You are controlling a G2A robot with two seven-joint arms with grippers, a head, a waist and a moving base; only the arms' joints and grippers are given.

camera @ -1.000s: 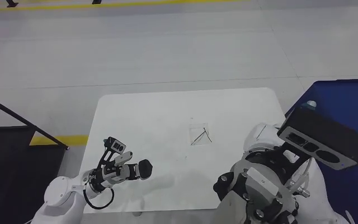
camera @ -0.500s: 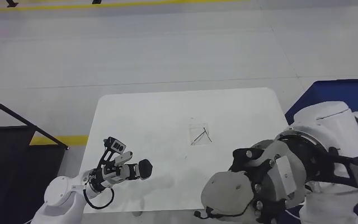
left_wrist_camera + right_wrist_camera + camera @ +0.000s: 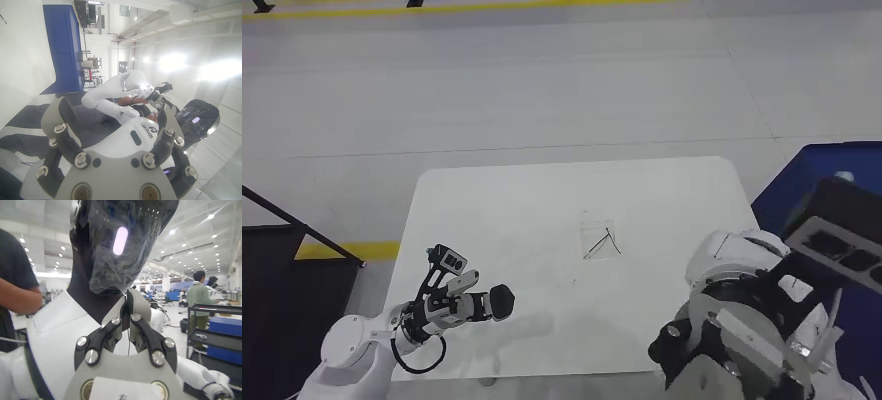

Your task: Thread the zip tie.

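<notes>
A thin black zip tie (image 3: 596, 245) lies on a white table (image 3: 492, 200). The left gripper (image 3: 112, 104) gapes wide; the right gripper (image 3: 127, 298) is closed.

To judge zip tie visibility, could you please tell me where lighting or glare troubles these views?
Top view: even light, zip tie dark against the white table. Left wrist view: glare washes out the room behind. Right wrist view: no washout.

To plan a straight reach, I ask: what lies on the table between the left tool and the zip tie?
Only bare white table, seen in the top view, separates the left tool from the zip tie.
</notes>
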